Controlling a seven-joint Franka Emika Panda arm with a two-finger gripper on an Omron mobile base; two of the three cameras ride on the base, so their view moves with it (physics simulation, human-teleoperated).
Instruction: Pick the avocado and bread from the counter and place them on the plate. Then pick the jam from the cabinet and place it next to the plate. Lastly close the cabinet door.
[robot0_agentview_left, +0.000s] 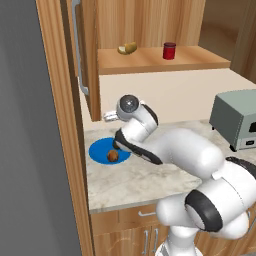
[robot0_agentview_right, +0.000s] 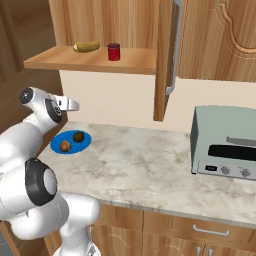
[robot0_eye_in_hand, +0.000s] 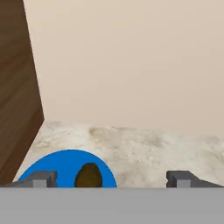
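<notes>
Jam (robot0_agentview_right: 114, 51) jar sits on cabinet (robot0_agentview_right: 95, 59) shelf, upright, near a yellowish lump (robot0_agentview_right: 86, 47). Prob. light, rigid, smooth-sided; likely glass, so fragile & slippery. Best grip: across the body mid-height, below the lid. Avocado (robot0_agentview_right: 78, 136) & bread (robot0_agentview_right: 65, 146) already on plate (robot0_agentview_right: 56, 143). Gripper (robot0_eye_in_hand: 112, 178) wide open, empty, hovering above plate, touching nothing.
</notes>
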